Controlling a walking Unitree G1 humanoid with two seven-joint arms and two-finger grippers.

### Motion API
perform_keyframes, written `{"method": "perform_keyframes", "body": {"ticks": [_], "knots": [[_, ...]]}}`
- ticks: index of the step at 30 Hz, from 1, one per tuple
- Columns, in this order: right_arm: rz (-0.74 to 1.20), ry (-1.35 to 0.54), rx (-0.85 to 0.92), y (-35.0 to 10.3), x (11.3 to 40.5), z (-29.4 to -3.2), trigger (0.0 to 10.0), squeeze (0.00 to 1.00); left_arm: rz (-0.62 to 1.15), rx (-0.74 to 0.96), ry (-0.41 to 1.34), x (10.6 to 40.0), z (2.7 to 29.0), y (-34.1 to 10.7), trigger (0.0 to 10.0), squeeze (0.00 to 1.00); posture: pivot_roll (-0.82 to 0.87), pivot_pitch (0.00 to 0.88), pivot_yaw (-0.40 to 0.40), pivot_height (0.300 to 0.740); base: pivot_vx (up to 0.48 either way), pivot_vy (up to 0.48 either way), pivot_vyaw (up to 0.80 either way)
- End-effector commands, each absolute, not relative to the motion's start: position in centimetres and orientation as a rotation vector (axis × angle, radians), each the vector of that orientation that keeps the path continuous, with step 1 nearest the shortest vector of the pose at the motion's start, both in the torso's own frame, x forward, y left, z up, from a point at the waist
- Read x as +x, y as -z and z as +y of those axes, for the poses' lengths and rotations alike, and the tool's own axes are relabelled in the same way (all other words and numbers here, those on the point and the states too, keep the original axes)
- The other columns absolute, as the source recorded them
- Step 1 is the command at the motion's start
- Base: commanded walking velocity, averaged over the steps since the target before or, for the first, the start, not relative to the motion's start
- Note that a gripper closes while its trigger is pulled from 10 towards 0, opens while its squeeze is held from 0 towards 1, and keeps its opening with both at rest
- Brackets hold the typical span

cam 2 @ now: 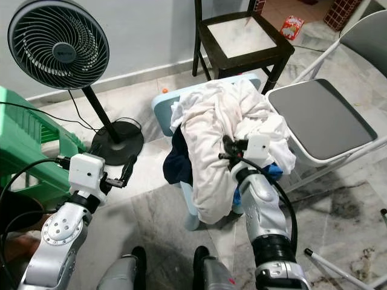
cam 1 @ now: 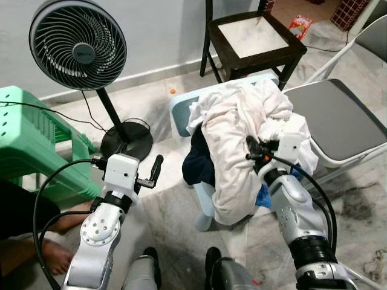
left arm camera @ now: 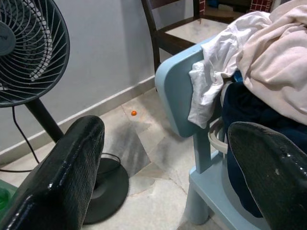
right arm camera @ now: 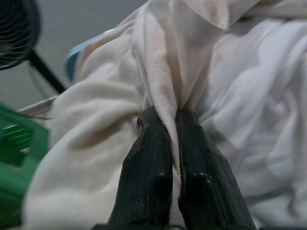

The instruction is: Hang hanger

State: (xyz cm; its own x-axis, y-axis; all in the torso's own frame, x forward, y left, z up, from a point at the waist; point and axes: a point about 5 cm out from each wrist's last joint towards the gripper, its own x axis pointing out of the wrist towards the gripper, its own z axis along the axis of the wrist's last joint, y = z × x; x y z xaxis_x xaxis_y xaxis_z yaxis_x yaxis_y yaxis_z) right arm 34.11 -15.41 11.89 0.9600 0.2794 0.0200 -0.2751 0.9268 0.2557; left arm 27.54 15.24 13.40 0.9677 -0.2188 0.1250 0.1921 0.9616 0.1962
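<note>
Fingers of my right gripper (right arm camera: pixel 165 143) pinch a fold of cream cotton garment (cam 1: pixel 233 145).

My left gripper (cam 1: pixel 156 171) hangs with its fingers spread apart, holding nothing, beside the pale blue plastic chair (left arm camera: pixel 180 96). That garment lies heaped on the chair with white and navy clothes. Farther off stand a black pedestal fan (cam 1: pixel 77 43) and a dark wooden chair (cam 1: pixel 254 36).
</note>
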Motion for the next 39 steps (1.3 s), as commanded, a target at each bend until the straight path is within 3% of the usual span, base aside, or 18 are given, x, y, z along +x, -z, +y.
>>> {"method": "perform_keyframes", "body": {"ticks": [1,13,19,20,21,22,23,26,27,28,29,30,32,33,34,35,38,39], "knots": [[0.018,-0.353,0.302,-11.9,33.4,-15.4,0.0,0.00,-0.131,0.184,0.203,27.4,15.2,-12.9,10.0,0.00,0.26,0.333,-0.029,0.740,0.000,0.000,0.00],[-0.016,-0.702,0.475,-14.3,31.0,-13.9,0.0,0.00,-0.134,0.177,0.204,27.6,14.9,-12.8,10.0,0.00,0.26,0.330,-0.036,0.740,0.000,0.000,0.00],[0.149,-0.838,0.314,-11.5,28.6,-14.4,0.0,0.00,-0.135,0.175,0.195,27.7,14.9,-12.8,10.0,0.00,0.25,0.330,-0.036,0.740,0.000,0.000,0.00],[0.179,-0.845,0.277,-10.9,28.3,-14.5,2.9,0.00,-0.135,0.175,0.194,27.7,14.9,-12.8,10.0,0.00,0.25,0.329,-0.034,0.740,0.000,0.000,0.00],[0.199,-0.843,0.241,-10.5,28.2,-14.5,2.9,0.00,-0.135,0.175,0.193,27.7,14.9,-12.8,10.0,0.00,0.25,0.329,-0.034,0.740,0.000,0.000,0.00],[0.207,-0.826,0.213,-10.2,28.3,-14.6,7.4,0.00,-0.135,0.175,0.193,27.8,14.9,-12.8,10.0,0.00,0.25,0.329,-0.033,0.740,0.000,0.000,0.00],[0.207,-0.790,0.181,-10.0,28.6,-14.6,10.0,0.00,-0.135,0.175,0.195,27.9,14.9,-12.8,10.0,0.00,0.24,0.329,-0.032,0.740,0.000,0.000,0.00],[0.178,-0.730,0.130,-10.2,29.0,-14.5,10.0,0.00,-0.136,0.174,0.199,28.0,14.7,-12.8,10.0,0.00,0.24,0.328,-0.033,0.740,0.000,0.000,0.00],[0.174,-0.733,0.103,-10.1,29.0,-14.2,10.0,0.36,-0.137,0.174,0.201,28.1,14.7,-12.8,10.0,0.00,0.24,0.326,-0.033,0.740,0.000,0.000,0.00],[0.172,-0.737,0.088,-10.0,28.9,-14.1,10.0,0.36,-0.137,0.174,0.202,28.2,14.6,-12.8,10.0,0.00,0.24,0.325,-0.033,0.740,0.000,0.000,0.00],[0.170,-0.736,0.067,-9.9,28.9,-14.1,10.0,0.78,-0.137,0.174,0.202,28.2,14.6,-12.8,10.0,0.00,0.24,0.324,-0.033,0.740,0.000,0.000,0.00],[0.169,-0.727,0.050,-9.8,28.9,-14.1,10.0,0.82,-0.138,0.174,0.202,28.2,14.6,-12.8,10.0,0.00,0.24,0.323,-0.033,0.740,0.000,0.000,0.00],[0.166,-0.719,0.029,-9.6,28.9,-14.0,10.0,0.80,-0.138,0.175,0.201,28.3,14.6,-12.8,10.0,0.00,0.24,0.321,-0.033,0.740,0.000,0.000,0.00],[0.154,-0.714,0.012,-9.6,29.0,-14.0,10.0,0.39,-0.138,0.175,0.200,28.3,14.6,-12.8,10.0,0.00,0.24,0.319,-0.033,0.740,0.000,0.000,0.00],[0.154,-0.714,0.012,-9.6,29.0,-14.0,10.0,0.39,-0.138,0.175,0.200,28.3,14.6,-12.8,10.0,0.00,0.24,0.319,-0.033,0.740,0.000,0.000,0.00],[0.136,-0.700,0.015,-9.8,29.1,-13.9,10.0,0.26,-0.138,0.175,0.199,28.3,14.6,-12.8,10.0,0.00,0.24,0.317,-0.033,0.740,0.000,0.000,0.00],[0.110,-0.675,0.021,-10.1,29.3,-13.9,10.0,0.36,-0.140,0.176,0.198,28.4,14.6,-12.8,10.0,0.00,0.24,0.316,-0.034,0.740,0.000,0.000,0.00],[0.101,-0.670,0.012,-10.1,29.4,-13.9,10.0,1.00,-0.141,0.178,0.195,28.4,14.6,-12.8,10.0,0.00,0.24,0.314,-0.034,0.740,0.000,0.000,0.00]]}}
